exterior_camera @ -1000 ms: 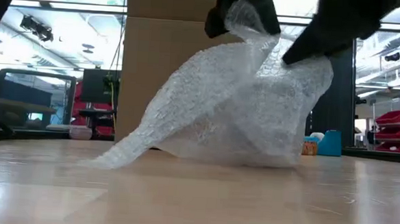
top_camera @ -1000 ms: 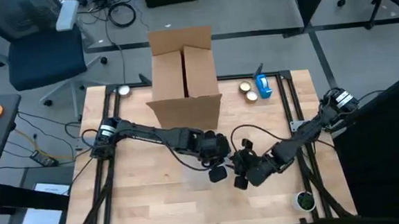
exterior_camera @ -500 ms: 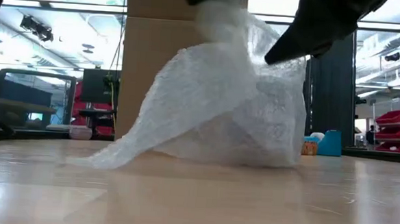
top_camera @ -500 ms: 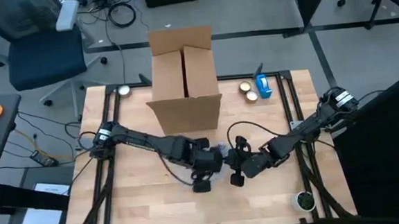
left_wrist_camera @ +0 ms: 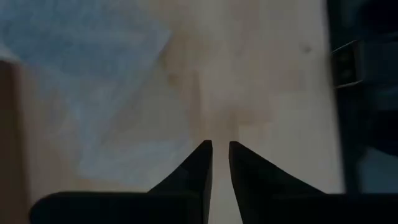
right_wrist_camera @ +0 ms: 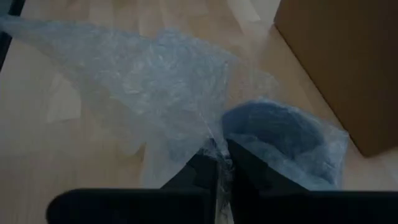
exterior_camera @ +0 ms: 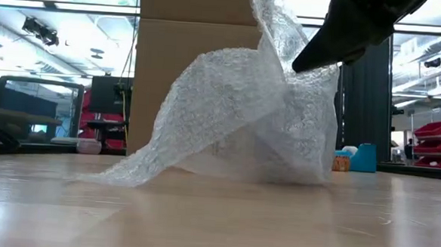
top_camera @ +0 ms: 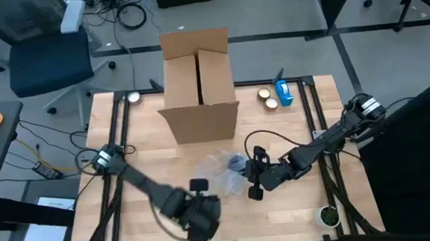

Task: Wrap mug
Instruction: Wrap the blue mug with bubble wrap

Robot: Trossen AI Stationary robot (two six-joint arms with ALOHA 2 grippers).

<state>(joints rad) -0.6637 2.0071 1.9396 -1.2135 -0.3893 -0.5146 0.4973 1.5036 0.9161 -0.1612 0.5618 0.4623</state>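
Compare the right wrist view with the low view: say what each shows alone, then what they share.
Only the right wrist view shows the blue mug inside the wrap and the right gripper pinching the sheet. Only the low view shows the bubble wrap standing as a tall tent on the table. Both show the bubble wrap and the cardboard box.

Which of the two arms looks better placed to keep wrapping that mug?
Probably the right. The right gripper is shut on the clear bubble wrap beside the blue mug. The left gripper is nearly closed, holds nothing, and sits away over bare wooden table.
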